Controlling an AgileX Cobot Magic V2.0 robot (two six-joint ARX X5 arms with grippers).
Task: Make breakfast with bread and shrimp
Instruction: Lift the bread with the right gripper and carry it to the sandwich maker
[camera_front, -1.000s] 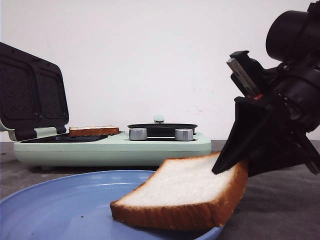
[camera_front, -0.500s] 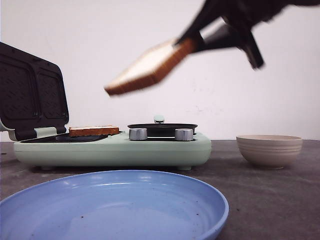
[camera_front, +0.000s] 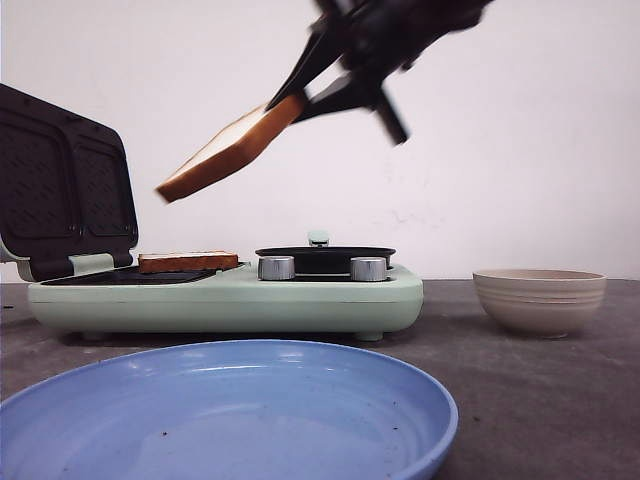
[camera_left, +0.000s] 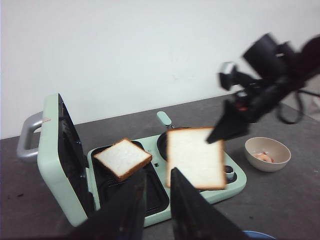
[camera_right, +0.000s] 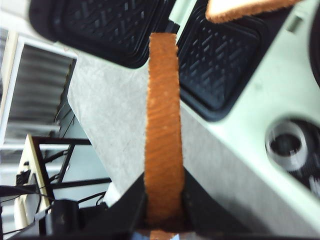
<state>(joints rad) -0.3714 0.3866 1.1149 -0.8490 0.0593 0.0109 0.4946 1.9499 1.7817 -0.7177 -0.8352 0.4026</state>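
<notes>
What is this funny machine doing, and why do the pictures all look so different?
It is a robot with two arms, and each arm ends in a pincher called a gripper. One picture looks forward over the table; the other two come from small cameras on the arms' wrists. The right gripper is pinching a slice of bread and holding it up in the air. On the table sits a green sandwich maker with its lid open and another slice already lying inside. There is also a blue plate up close and a beige bowl. The left gripper is nearly closed and holds nothing.
</notes>
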